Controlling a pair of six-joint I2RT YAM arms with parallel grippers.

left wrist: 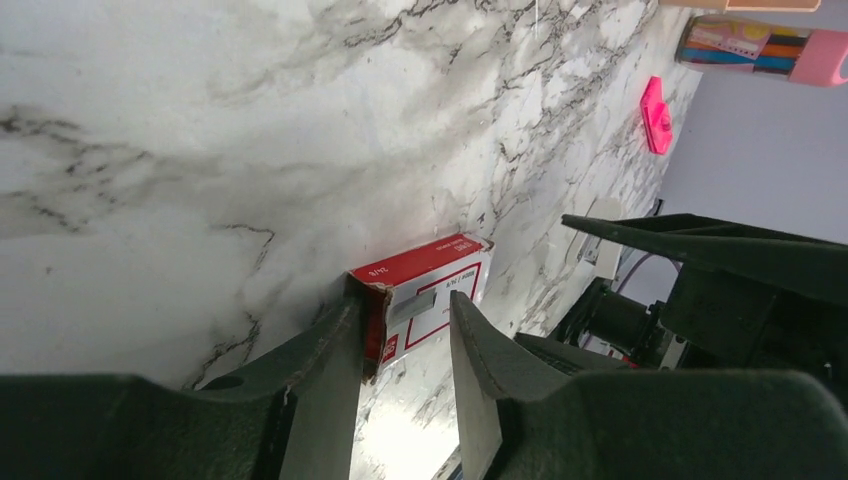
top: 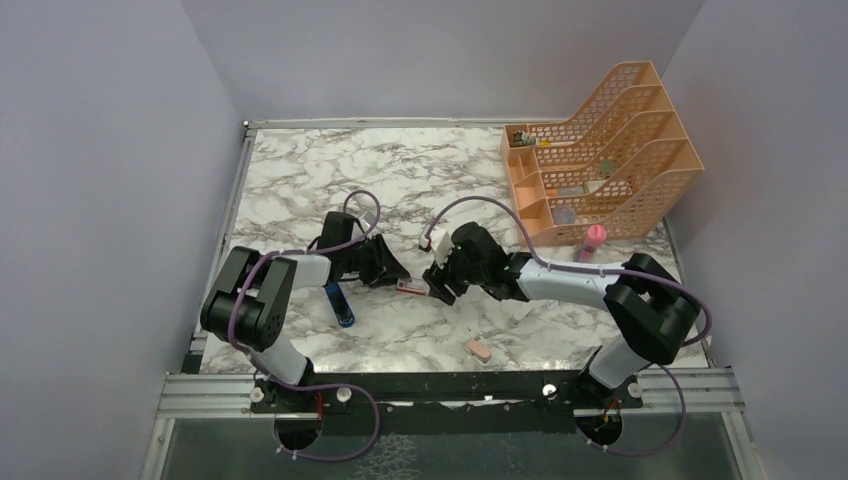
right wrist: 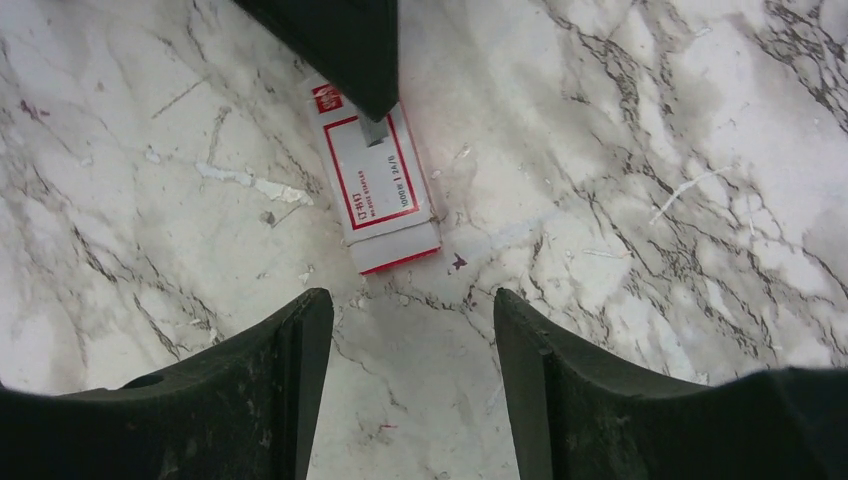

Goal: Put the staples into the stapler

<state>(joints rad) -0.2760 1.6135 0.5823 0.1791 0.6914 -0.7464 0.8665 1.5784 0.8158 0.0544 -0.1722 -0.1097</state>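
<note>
- We're seeing the stapler [top: 341, 304] lying on the table [top: 300, 180] furthest left, beside the left arm and apart from the staples. It's too small to tell whether its top arm is up. We're judging it stiff, smooth plastic and the heavier item, best pinned across the body.
- The left gripper [left wrist: 402, 302] is standing about a third open, straddling the open end of the staples box [left wrist: 440, 285]. One finger [left wrist: 335, 340] is touching the torn flap and the other is showing a gap. It isn't clamping anything, as far as we're seeing.
- The box is lying flat on the marble between the two grippers. We're treating it as light, thin card: crushable and sliding easily on this top, with brittle strips inside. We're favouring a light pinch across the long sides near mid-length, keeping it level so nothing slips out the open end.
- The right gripper [right wrist: 410, 305] is standing wide open and empty, with the box's other end just ahead of its fingertips.
</note>
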